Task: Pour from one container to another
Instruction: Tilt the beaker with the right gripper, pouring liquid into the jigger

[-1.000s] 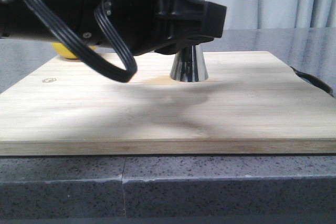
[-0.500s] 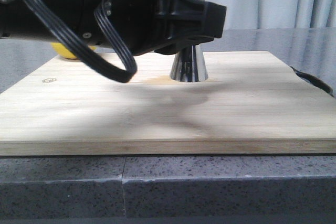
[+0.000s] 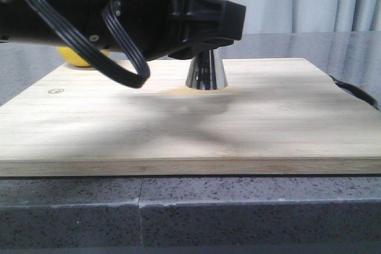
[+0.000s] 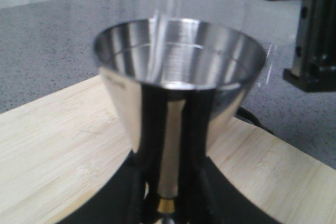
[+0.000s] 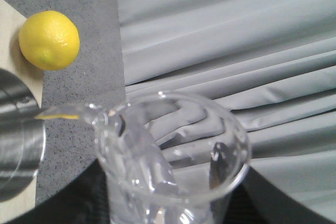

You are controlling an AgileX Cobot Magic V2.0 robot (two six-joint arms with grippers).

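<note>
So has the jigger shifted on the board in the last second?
Yes. In the front view the jigger base has slid slightly left and toward the far edge of the wooden board, carried by the left gripper.

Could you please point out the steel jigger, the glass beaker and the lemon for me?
steel jigger (image 4: pixel 178 51): left wrist view, inside of its upper cup.
glass beaker (image 5: pixel 173 145): right wrist view, clear wall below the rim.
lemon (image 5: pixel 49 40): right wrist view, middle of its yellow skin.
</note>
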